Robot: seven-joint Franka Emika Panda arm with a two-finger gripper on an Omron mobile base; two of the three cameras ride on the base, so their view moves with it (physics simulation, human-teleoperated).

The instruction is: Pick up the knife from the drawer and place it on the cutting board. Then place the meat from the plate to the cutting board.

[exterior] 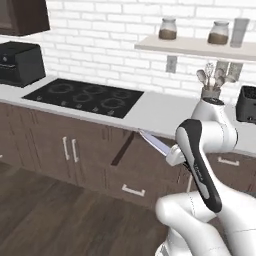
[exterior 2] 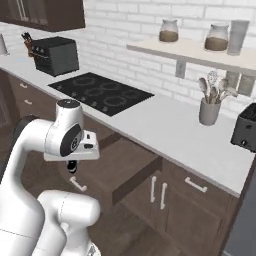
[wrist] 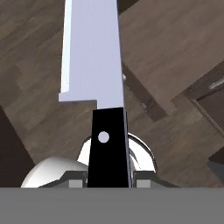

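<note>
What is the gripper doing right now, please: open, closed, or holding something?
Gripper: closed on the black handle of the knife, blade pointing away from the hand.

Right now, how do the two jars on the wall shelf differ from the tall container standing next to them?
The two jars are squat, rounded, clear, and hold brown contents; the tall container is slimmer, taller, plain pale grey. Each jar wears a lid; the container's top looks plain, open or not I cannot tell. All three stand upright on the shelf.
</note>
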